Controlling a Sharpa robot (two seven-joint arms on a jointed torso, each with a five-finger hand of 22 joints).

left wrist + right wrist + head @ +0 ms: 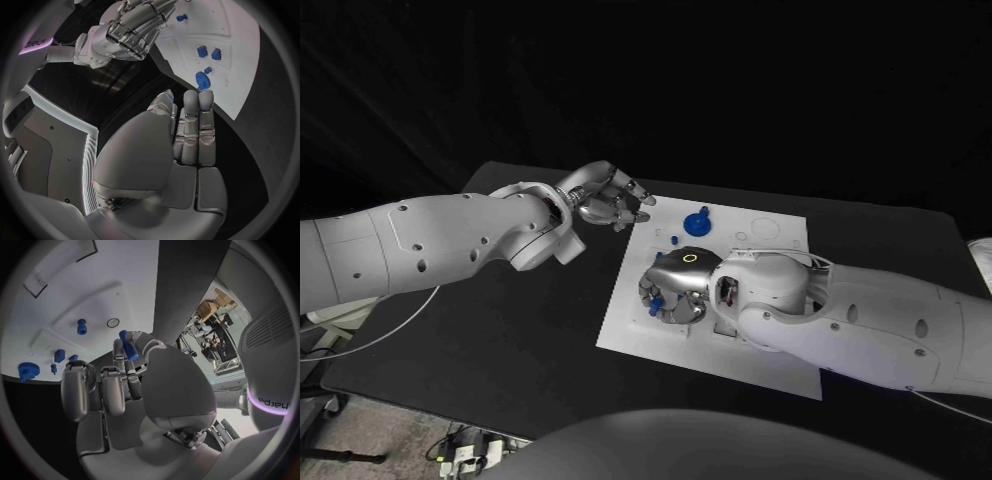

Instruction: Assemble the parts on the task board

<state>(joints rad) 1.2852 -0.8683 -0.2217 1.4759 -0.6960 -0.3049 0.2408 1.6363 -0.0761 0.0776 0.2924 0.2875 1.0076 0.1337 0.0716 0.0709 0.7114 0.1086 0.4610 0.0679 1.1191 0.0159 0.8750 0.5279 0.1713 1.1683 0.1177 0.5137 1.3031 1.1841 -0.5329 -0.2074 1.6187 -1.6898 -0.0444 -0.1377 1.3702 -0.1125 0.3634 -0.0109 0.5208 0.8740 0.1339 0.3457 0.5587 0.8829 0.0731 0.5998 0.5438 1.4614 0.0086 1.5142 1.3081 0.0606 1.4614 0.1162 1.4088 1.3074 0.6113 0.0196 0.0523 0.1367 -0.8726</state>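
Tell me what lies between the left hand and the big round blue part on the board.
Nothing: in the head view, only bare task board separates the left hand from the round blue part.

Mirrored "sharpa" lettering on the robot's [269,390] body, half cut off.

White arms [444,235], silver hands [678,287], grey-tipped fingers [205,97]

The right hand [678,288] covers the middle of the task board [639,335], hiding whatever lies beneath it. The blue part [129,346] pinched at its fingers is largely covered, its shape unclear
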